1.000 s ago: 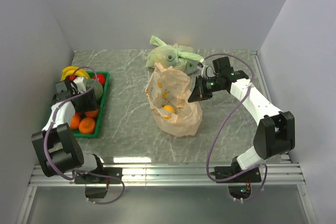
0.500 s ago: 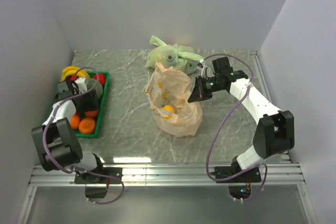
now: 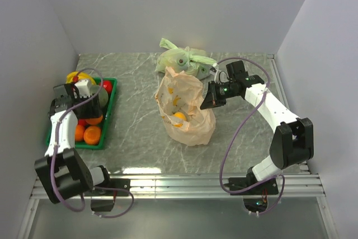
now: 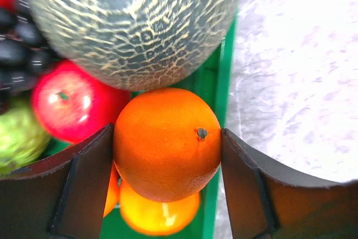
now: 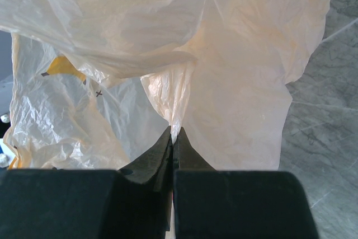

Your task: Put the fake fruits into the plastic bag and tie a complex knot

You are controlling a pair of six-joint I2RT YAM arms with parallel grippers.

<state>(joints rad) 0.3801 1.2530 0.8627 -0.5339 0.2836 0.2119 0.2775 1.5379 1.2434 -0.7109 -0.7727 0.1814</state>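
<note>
My left gripper is shut on an orange, one finger pressed against each side, just above the green tray. In the top view this gripper hangs over the tray's fruits. More oranges lie in the tray with a red apple and a yellow banana. The peach-orange plastic bag stands at the table's middle with one orange inside. My right gripper is shut on the bag's upper edge and holds it up. No knot shows.
A large dark green netted melon lies near the tray's middle, with dark grapes beside it. A knotted pale green bag lies behind the peach bag. White walls stand close on the left, back and right.
The left arm has risen a little over the tray. The right arm and the bag have not moved.
</note>
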